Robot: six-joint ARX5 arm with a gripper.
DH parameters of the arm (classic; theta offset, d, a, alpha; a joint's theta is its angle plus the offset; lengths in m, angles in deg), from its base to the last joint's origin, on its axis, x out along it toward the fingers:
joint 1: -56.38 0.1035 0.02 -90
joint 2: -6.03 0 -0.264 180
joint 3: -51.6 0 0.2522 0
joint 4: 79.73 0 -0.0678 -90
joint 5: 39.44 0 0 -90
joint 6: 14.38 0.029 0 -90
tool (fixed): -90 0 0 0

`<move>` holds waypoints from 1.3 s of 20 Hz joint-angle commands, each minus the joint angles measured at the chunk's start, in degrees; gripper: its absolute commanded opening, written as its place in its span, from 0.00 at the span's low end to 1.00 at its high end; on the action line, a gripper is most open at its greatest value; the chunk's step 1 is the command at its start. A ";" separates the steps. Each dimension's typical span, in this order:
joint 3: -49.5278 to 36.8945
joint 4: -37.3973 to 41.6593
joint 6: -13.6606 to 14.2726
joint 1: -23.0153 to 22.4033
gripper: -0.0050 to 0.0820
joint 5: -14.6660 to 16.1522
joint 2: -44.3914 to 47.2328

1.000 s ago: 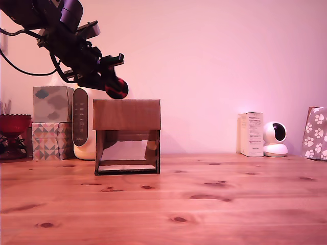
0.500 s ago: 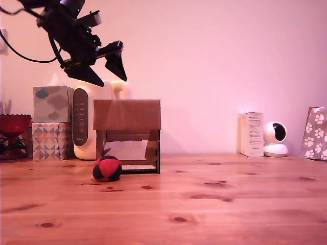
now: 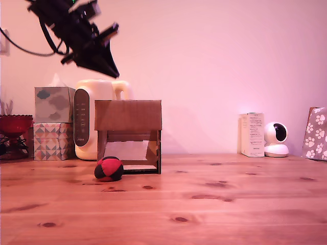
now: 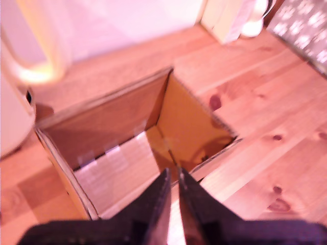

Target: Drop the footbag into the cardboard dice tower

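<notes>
Footbag [image 3: 108,169] down on wooden table [image 3: 214,204], well below gripper [image 3: 104,66], touching front lower corner of cardboard dice tower [image 3: 128,115] at exterior view's left. Gripper up above tower's open top [image 4: 138,132], empty, fingers [image 4: 158,204] nearly together with only a narrow slit between. Cream kettle [image 3: 97,102] behind tower.
</notes>
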 commanded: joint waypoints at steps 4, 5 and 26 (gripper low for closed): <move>-3.04 0.92 0.33 -0.63 0.03 1.53 -2.45; -4.81 2.27 0.33 -0.81 0.03 1.55 -3.30; -65.16 48.54 -7.89 -1.40 0.03 0.72 -22.56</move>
